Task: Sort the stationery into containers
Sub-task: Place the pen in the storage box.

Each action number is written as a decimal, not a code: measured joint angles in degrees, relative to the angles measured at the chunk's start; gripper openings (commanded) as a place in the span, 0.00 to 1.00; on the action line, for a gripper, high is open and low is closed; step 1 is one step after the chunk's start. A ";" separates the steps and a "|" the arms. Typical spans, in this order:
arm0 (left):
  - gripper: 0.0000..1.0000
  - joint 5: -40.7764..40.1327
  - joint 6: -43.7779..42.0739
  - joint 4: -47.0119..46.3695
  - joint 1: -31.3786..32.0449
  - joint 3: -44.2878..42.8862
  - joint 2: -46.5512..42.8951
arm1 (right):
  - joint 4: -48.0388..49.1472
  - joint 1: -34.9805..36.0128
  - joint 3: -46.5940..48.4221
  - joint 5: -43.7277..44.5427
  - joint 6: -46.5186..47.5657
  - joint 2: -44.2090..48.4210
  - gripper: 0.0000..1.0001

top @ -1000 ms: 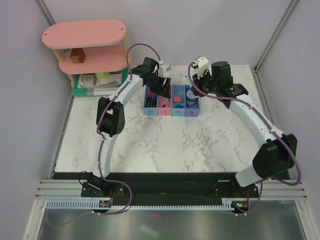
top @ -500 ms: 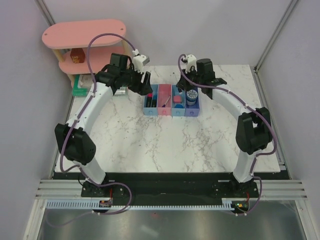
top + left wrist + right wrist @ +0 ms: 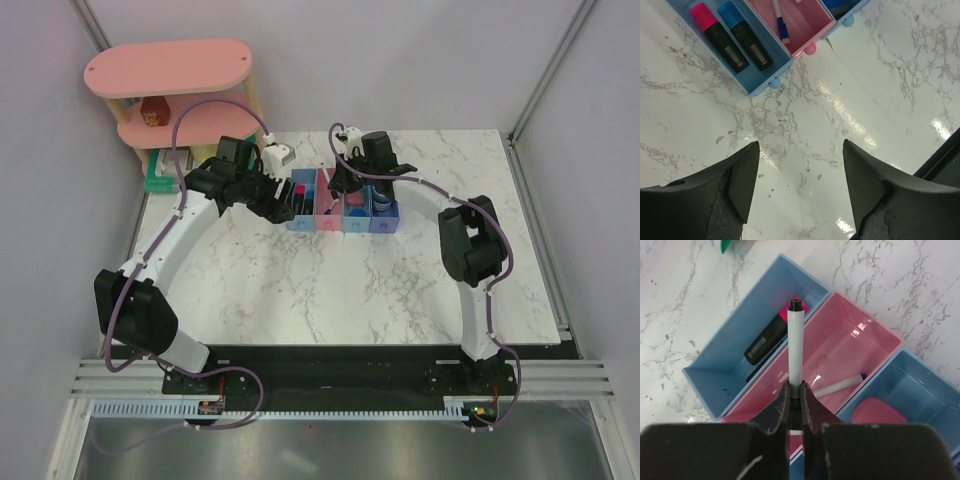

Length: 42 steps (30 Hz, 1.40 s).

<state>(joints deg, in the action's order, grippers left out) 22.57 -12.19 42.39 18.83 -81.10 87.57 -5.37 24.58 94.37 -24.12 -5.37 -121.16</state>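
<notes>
Above marble table [image 3: 330,290], right jaws tight around white pen [image 3: 795,345]; left jaws wide apart.

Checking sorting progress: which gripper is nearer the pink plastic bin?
Right. The right gripper hangs above the pink plastic bin, shut on a white pen; the left gripper, open, is over marble tabletop off the end of the light blue plastic bin.

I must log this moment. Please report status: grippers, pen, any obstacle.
Left gripper open, empty, above table. Right gripper shut on white pen, over pink bin's edge. Second pen lies inside; nothing blocks.
</notes>
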 measured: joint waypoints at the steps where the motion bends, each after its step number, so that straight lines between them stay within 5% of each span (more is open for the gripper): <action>1: 0.74 0.00 -0.04 -0.04 -0.02 0.00 -0.11 | 0.15 0.09 0.26 0.02 -0.07 -0.85 0.00; 5: 0.74 0.00 -0.31 -0.04 0.00 0.00 -0.52 | 0.26 0.17 0.46 0.35 -0.28 -2.99 0.05; 9: 0.74 0.02 -0.33 -0.04 0.00 0.00 -0.57 | 0.26 0.46 0.52 0.44 -0.09 -3.39 0.38; 15: 0.74 0.02 -0.33 -0.04 0.00 0.00 -0.57 | 0.15 0.63 0.85 0.44 1.07 -3.39 0.51; 25: 0.74 0.44 -0.33 -1.68 0.00 -0.28 1.03 | -5.05 0.72 1.36 4.04 4.13 0.04 0.53; 42: 0.73 3.48 -0.33 -10.29 2.84 -13.94 23.06 | -15.02 -4.52 -3.13 20.85 15.28 13.86 0.43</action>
<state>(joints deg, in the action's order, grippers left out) 26.04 -12.51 32.10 21.67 -95.04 110.63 -20.38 20.05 91.24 -3.27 9.91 -107.31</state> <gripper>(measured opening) 0.732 0.472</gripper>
